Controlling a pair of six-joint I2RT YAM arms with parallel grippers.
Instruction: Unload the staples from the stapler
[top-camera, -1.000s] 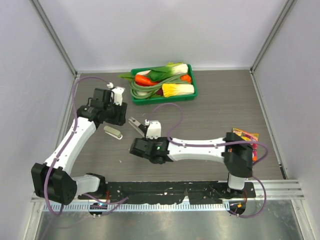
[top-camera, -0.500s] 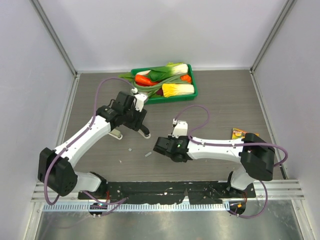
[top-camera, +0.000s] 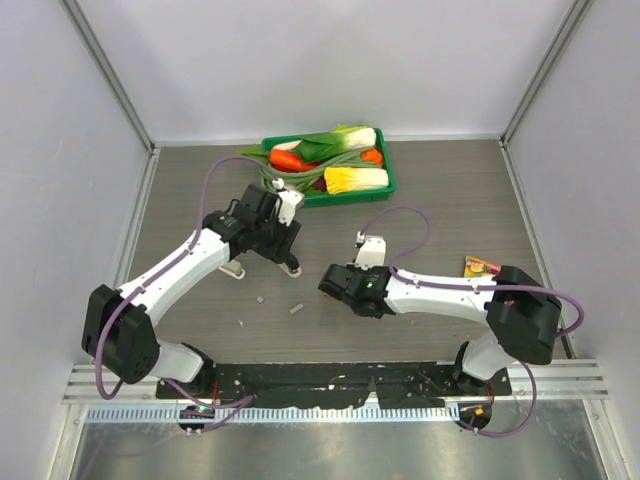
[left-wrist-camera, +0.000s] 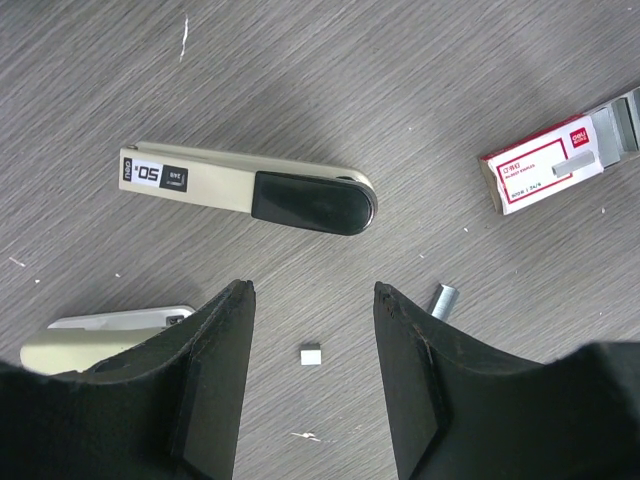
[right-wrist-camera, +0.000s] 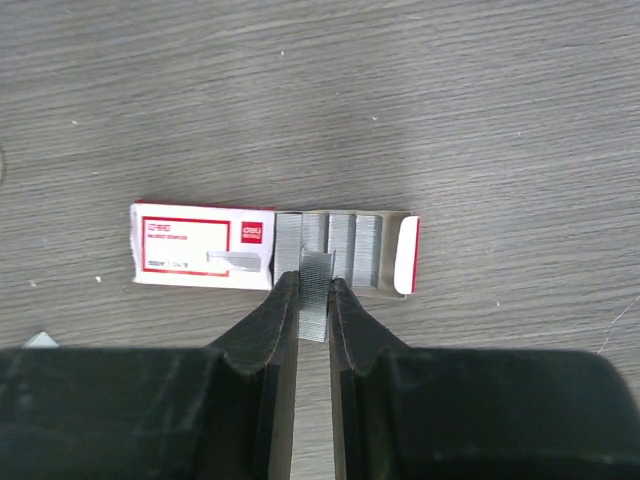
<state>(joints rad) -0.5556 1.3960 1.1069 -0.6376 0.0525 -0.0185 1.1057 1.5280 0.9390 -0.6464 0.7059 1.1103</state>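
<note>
The stapler (left-wrist-camera: 250, 190) lies flat on the grey wood-grain table (top-camera: 430, 220), left of centre, just beyond the left claw (left-wrist-camera: 312, 290). That claw hangs over it with its fingers spread and nothing between them. The stapler is a slim cream-grey bar with a rounded black cap at one end and a small printed label at the other. It looks closed and lies at a slight angle.

A second cream piece (left-wrist-camera: 100, 340) sits just left of the claw, half hidden behind a finger, and I can't tell what it is. From above, only a whitish end shows beside the left forearm, and I can't say which of the two it belongs to.

A few loose staples (top-camera: 297, 309), tiny grey bits, are scattered on the near side of the table between the two arms.

The right claw (right-wrist-camera: 313, 285) is pinched tight on a strip of staples (right-wrist-camera: 317, 262) held upright. It is directly over the open tray of a red-and-white box (right-wrist-camera: 200, 246), which has more grey strips packed inside.

A green tray (top-camera: 389, 186) of vegetables sits at the far side. A colourful packet (top-camera: 484, 267) lies well off to the right.
</note>
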